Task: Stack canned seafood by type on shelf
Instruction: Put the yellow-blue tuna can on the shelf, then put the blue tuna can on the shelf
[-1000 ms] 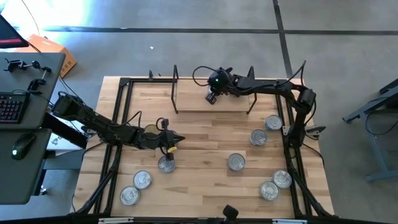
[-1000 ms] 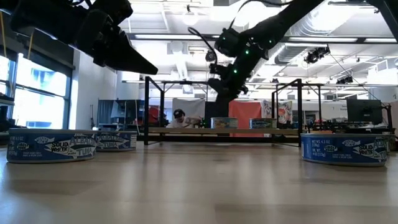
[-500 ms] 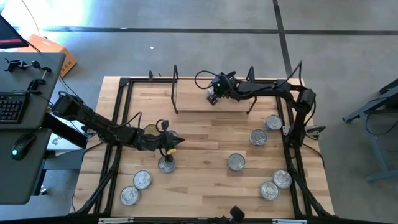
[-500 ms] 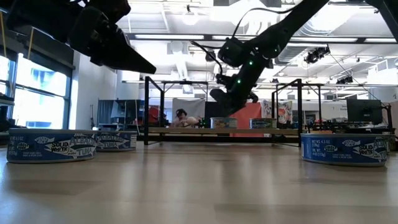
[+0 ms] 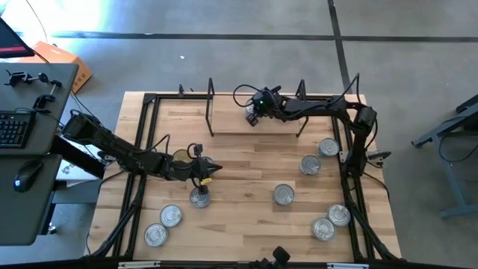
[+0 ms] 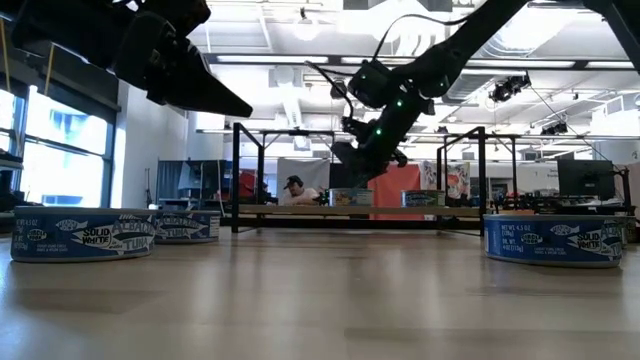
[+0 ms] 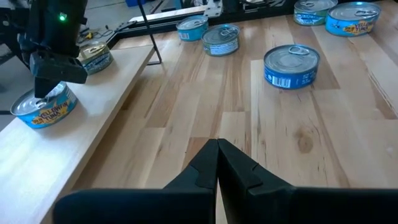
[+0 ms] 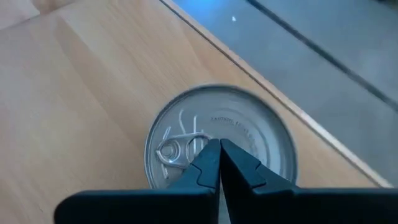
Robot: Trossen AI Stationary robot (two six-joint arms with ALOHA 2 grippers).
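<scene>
The shelf [image 5: 231, 125] stands at the table's far middle, a light board between black wire uprights. One silver-lidded tin [image 8: 186, 134] sits upright on the board near its far edge. It also shows in the left wrist view [image 7: 48, 111]. My right gripper [image 8: 219, 144] is shut and stands on top of it [image 5: 252, 117]. A second tin [image 7: 93, 57] sits on the board to the right of the first. My left gripper [image 7: 217, 144] is shut and empty. It hovers over the table's left-middle [image 5: 216, 167], above a tin [image 5: 199, 198]. My right gripper has its shut fingertips on the tin's lid [image 8: 245, 134], near the middle and beside the pull tab [image 8: 177, 149]. It comes from above, slanting down. The tin stands upright with its base on the shelf board.
Loose tins lie on the table: two at the near left [image 5: 171, 216] [image 5: 155, 235], one in the middle [image 5: 284, 195], two at the right [image 5: 311, 165] [image 5: 328, 147] and two at the near right [image 5: 338, 215] [image 5: 323, 229]. A gold-topped tin [image 5: 181, 156] shows under the left arm.
My right gripper has come down onto the tin on the shelf, then gone a little toward the table's left. The tin under it has slid a little left along the board.
</scene>
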